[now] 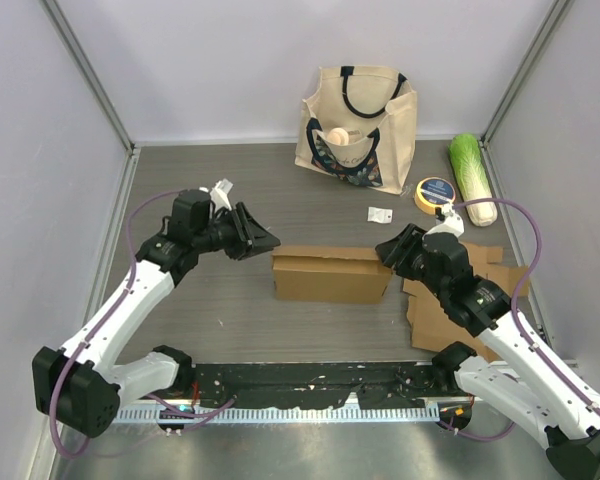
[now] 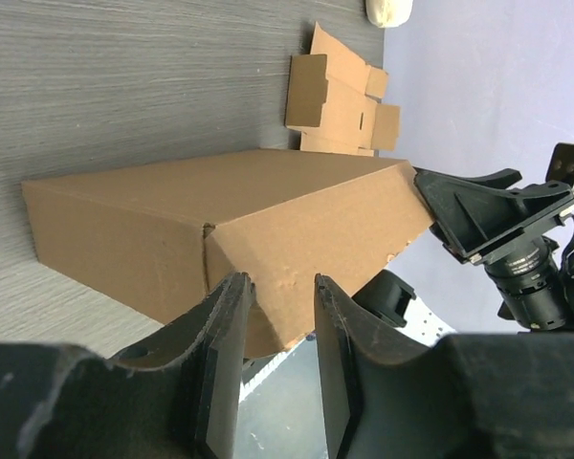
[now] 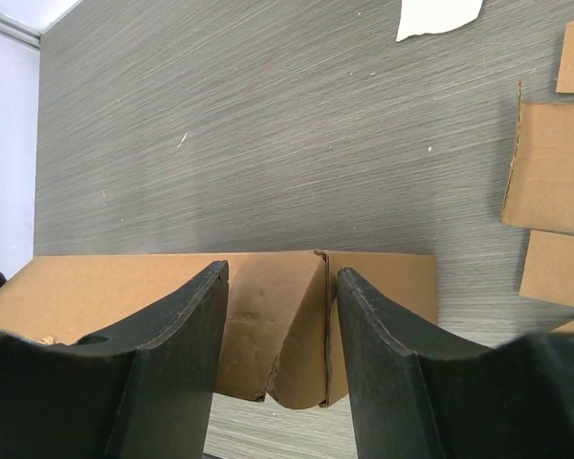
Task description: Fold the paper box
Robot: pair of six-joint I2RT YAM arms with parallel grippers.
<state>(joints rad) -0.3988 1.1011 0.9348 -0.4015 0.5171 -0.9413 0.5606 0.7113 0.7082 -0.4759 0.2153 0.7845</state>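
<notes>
The paper box (image 1: 330, 277) lies in the middle of the table (image 1: 210, 190), long side across, with an arm at each end. The left gripper (image 1: 268, 240) hangs just at the box's far left corner. From its wrist camera the two fingers (image 2: 225, 330) stand a narrow gap apart with the box's end face right beyond the tips. Nothing is pinched between them.

Over on the other end, the right gripper (image 1: 387, 252) is up against the box. Its jaws are spread fairly wide and straddle the loose end flap (image 3: 301, 330), which sits between the pads without either one pressing on it, so there is no grip there.

Just to the right of the box lie flat cardboard blanks (image 1: 445, 315). Further back I see a tote bag (image 1: 358, 120), a tape roll (image 1: 433, 192), a napa cabbage (image 1: 472, 172) and a white paper scrap (image 1: 380, 214).
</notes>
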